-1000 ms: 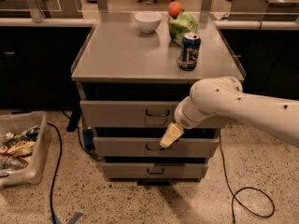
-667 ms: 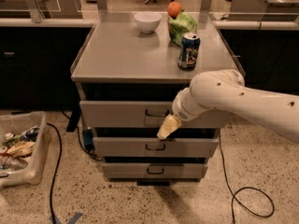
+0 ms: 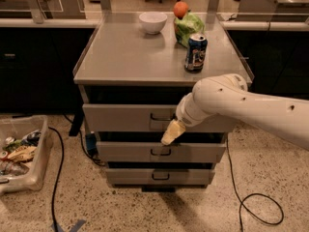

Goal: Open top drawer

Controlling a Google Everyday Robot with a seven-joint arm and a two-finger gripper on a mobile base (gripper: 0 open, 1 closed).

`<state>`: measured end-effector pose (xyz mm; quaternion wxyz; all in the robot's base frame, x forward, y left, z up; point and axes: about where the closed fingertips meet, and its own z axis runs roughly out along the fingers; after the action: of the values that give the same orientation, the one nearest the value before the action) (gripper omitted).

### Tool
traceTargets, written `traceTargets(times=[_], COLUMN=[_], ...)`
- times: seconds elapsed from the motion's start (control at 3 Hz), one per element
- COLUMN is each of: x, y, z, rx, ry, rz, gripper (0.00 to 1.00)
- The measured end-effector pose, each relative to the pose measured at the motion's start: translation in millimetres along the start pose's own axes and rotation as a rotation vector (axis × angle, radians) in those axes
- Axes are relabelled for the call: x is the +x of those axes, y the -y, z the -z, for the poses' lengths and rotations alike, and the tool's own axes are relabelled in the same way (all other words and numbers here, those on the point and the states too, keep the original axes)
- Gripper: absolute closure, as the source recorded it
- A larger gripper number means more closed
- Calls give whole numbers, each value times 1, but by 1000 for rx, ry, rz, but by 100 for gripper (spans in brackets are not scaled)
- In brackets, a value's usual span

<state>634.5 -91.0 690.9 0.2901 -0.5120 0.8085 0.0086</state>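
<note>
Top drawer [image 3: 120, 118] sits right under the grey cabinet top [image 3: 130, 52]. Your gripper [image 3: 172, 132] hangs at its lower edge, just right of and below the small dark handle [image 3: 160, 116]. You cannot tell how far the gripper is open. Since a second ago it came up a little; the drawer has not moved. Its grey front is the widest of three.

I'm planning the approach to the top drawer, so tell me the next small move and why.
Probably lift the gripper slightly, up toward the loop handle of the top drawer. The gripper hangs at that drawer's lower edge, just below the handle and to its side, not on it.
</note>
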Motion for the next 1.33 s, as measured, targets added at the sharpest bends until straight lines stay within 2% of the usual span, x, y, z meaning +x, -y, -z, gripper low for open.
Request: traceTargets(times=[0.33,0.67,1.0,1.33], x=[18,11,11,19], y=[5,19,19,14], z=[-30,-53,-53,-49], rx=[-14,15,13,-65], ry=[-50,-68,-68,-76], rz=[-40,-25,-25,-66], gripper=[0,0,0,0])
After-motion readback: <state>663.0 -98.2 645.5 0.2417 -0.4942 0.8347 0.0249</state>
